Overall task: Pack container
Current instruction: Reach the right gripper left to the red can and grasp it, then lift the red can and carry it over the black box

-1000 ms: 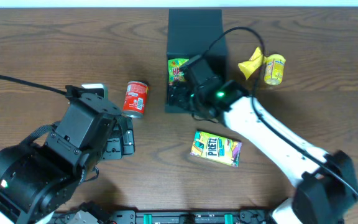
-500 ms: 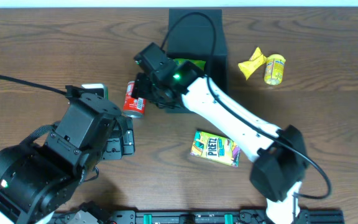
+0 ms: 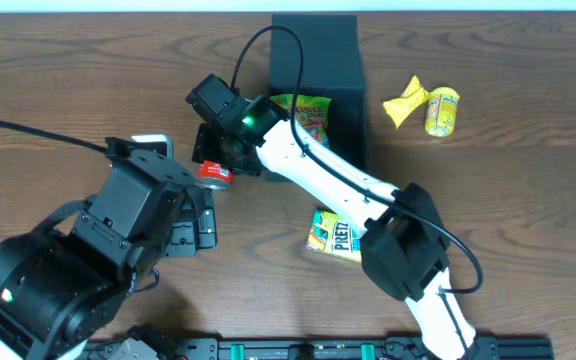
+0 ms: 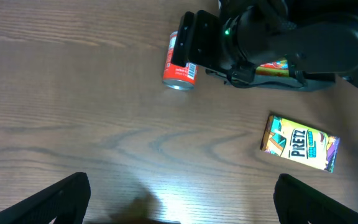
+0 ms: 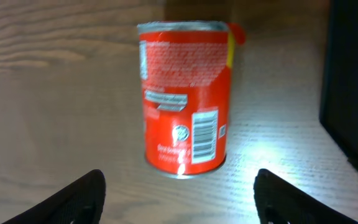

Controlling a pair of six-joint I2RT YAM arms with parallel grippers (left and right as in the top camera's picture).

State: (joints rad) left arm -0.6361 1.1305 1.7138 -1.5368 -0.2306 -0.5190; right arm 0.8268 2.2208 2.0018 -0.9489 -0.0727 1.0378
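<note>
Red can (image 5: 184, 99), black container (image 3: 313, 45)

Can (image 5: 184, 99) lying just ahead of the wide-set right gripper (image 5: 182, 196), bare wood seen along both its sides, box (image 5: 353, 81) wall close at 3 o'clock, overhead approach blocked at 4 o'clock by right arm (image 3: 318, 172), at 8 o'clock by left arm (image 3: 118, 220), open table from 9 to 12 o'clock.

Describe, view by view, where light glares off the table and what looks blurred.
Overhead: even light on the table. Left wrist: pale sheen on the wood low in frame; fingers of the left tool dark and soft. Right wrist: bright patch beside the red can, its print slightly blurred.
</note>
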